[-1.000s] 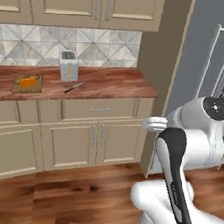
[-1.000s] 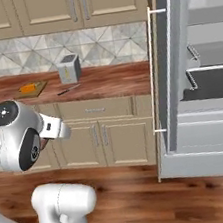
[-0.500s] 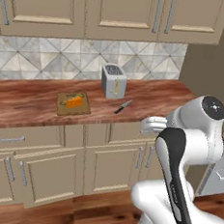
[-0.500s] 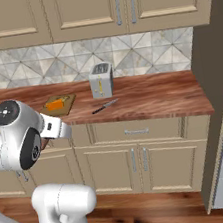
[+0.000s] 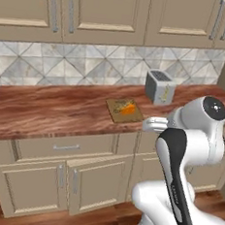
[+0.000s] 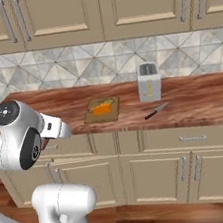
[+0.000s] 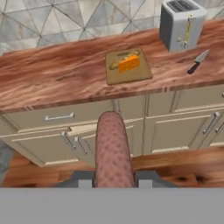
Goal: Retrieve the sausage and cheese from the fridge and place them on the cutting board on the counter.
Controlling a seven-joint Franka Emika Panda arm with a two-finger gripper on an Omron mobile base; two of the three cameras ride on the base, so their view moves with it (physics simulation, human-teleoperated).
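Observation:
In the hand view my gripper [image 7: 113, 177] is shut on the sausage [image 7: 113, 148], a reddish-brown cylinder that sticks out forward between the two fingertips. It hangs in front of the cabinet fronts, below and short of the counter [image 7: 57, 83]. On the counter lies the tan cutting board [image 7: 118, 75] with the orange cheese [image 7: 129, 63] wedge on it. Both base views also show the cutting board [image 5: 117, 112] [image 6: 111, 114] with the cheese [image 5: 129, 108] [image 6: 102, 108]. The fridge is out of view.
A silver toaster [image 7: 180, 24] stands on the counter to the right of the board. A black-handled knife [image 7: 197, 62] lies in front of it. Beige cabinets with silver handles [image 7: 59, 117] sit below the counter, wall cabinets [image 5: 95, 13] above.
The base has driven left along the counter, so the whole picture shifted: the fridge has left the views and the cutting board now sits near the middle. The grip on the sausage is unchanged.

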